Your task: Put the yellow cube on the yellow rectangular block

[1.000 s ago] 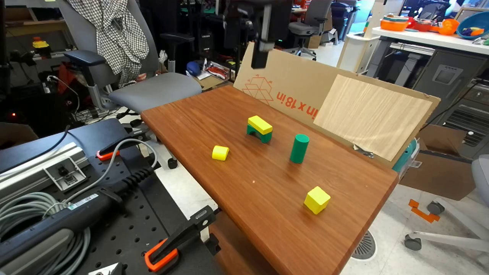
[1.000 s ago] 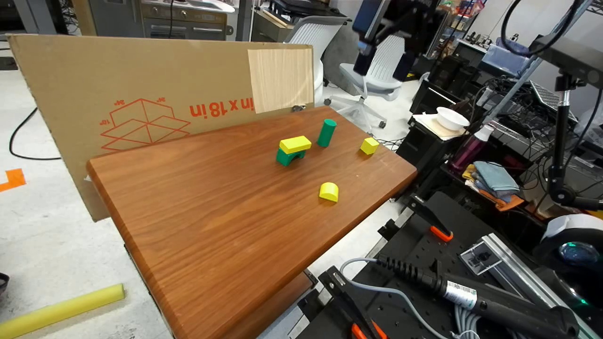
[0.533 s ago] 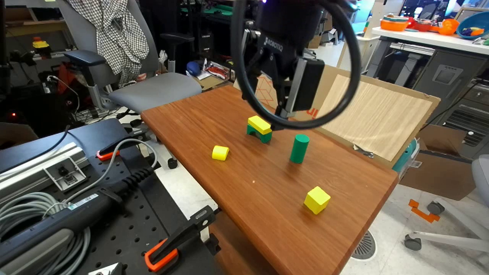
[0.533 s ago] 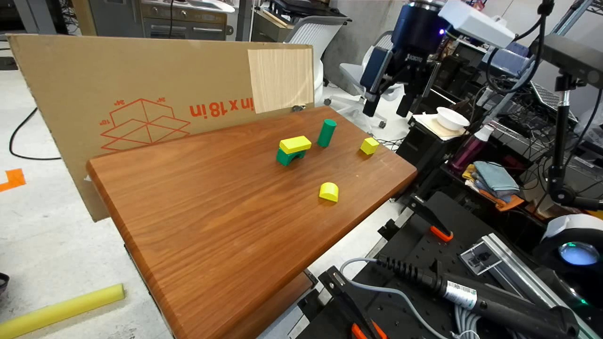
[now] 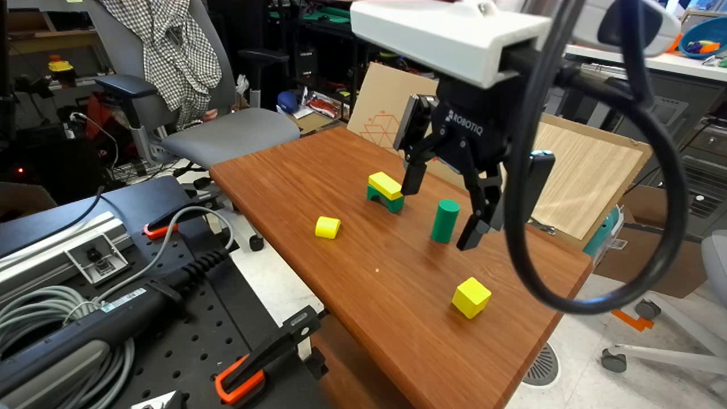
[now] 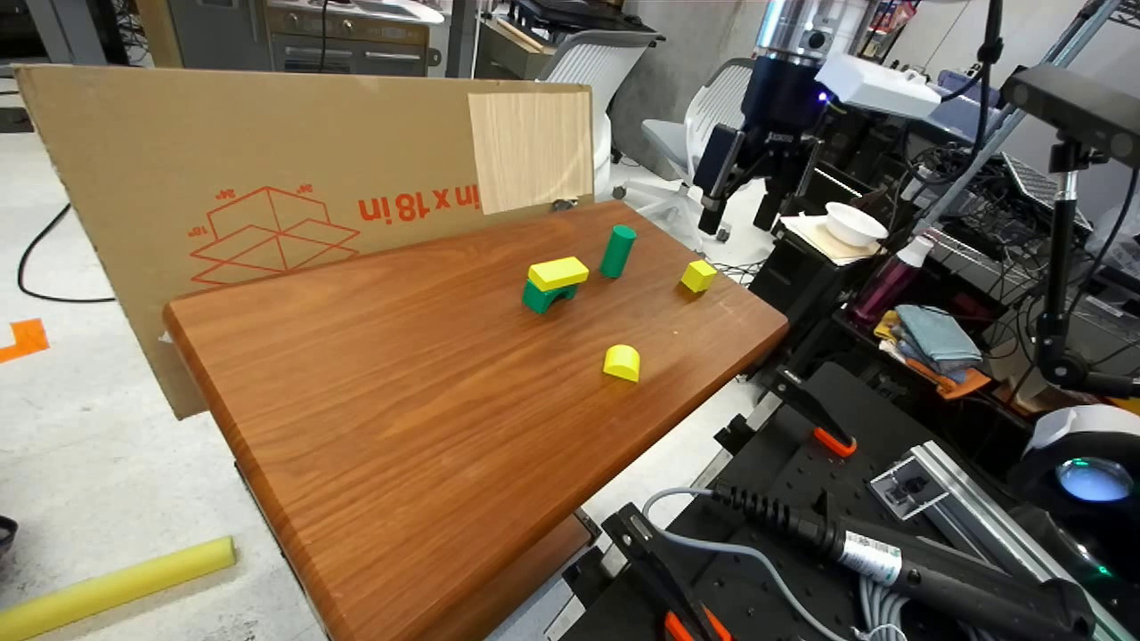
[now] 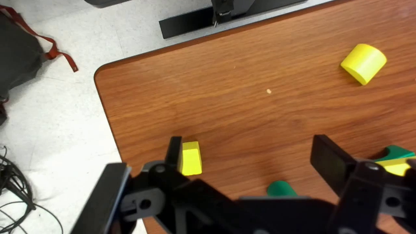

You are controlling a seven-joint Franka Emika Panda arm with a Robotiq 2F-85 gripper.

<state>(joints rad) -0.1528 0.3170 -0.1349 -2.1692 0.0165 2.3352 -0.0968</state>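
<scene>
Wrist view has the gripper (image 7: 249, 152) spread wide and holding nothing, with the yellow cube (image 7: 192, 158) just below and left of center, part of it tucked behind the finger (image 7: 173, 152) on the left of the frame. So yeah, not lined up imo: drop straight down from here and that finger could land on the cube or shove it instead of straddling it. The green cylinder (image 7: 281, 189), low and right of center, bugs me too. It's standing on end, so a low sideways sweep might bowl it over.

Bigger headache is probably the placing. In both exterior views the yellow rectangular block (image 5: 386, 185) is perched on a green arch (image 5: 395, 205) just above the middle of the frame, so pressing off-center or letting go too high could tip the whole lot. Its top looks narrow as well, so a crooked release might spill the cube.

As for the cube: it's on the table (image 5: 397, 307), lower right of center in an exterior view, touching none of the other blocks. Bright plain yellow, flat faces, neat edges, turned edge-on rather than square to the view. Should grip fine, I'd guess, if squeezed on opposite faces.
</scene>
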